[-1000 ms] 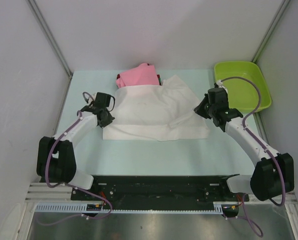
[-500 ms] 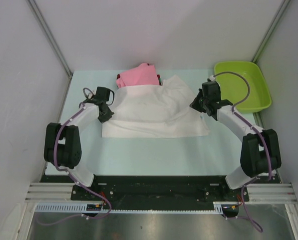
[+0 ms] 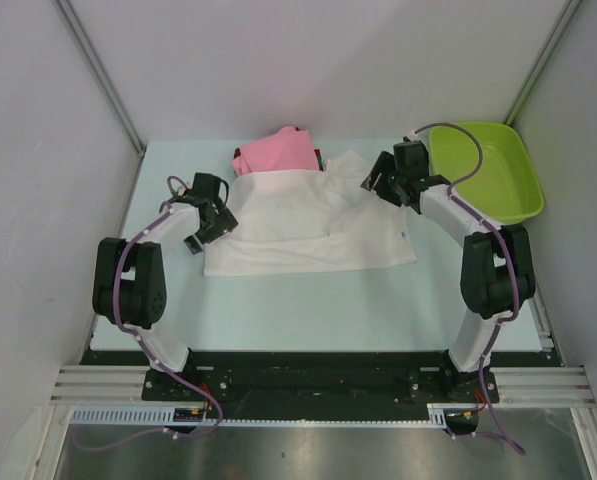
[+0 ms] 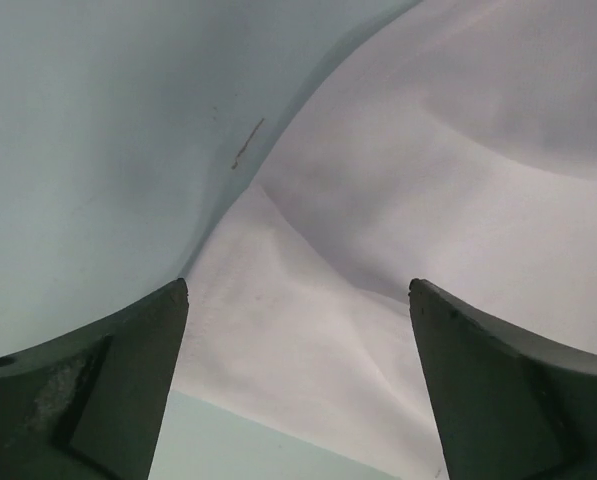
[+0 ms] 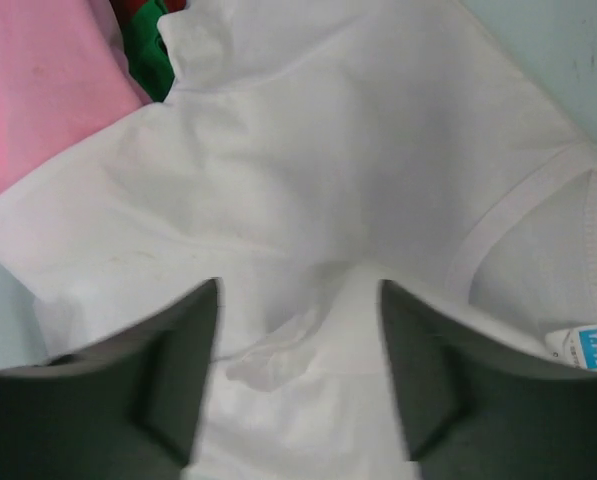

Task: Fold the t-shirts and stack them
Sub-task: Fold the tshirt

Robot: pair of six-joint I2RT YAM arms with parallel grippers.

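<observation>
Since a second ago both arms have swung away from the near edge. The right gripper now sits farther from the lime-green tub, and the white t-shirt lies flatter than it did then, when its right side was pulled up into a ridge.

The white shirt is spread on the pale table to the left of the tub, not touching it. Its near edge is straight, and a folded layer makes a step across the middle. Seen from the right wrist, the cloth is smooth with soft creases. Its ribbed collar curves on the right, around a small blue neck label. The label's white lettering is cut off by the frame edge and cannot be read.

A pink shirt is bunched at the white one's far edge, further left of the tub. From the right wrist the pink sits beside a strip of green shirt and a sliver of dark red shirt.

The right gripper hangs over the white shirt's corner nearest the tub. Its fingers are parted and a small pucker of cloth lies loose between them, not pinched.

The left gripper is at the shirt's side farthest from the tub. Its fingers are spread wide over the hem and hold nothing.
</observation>
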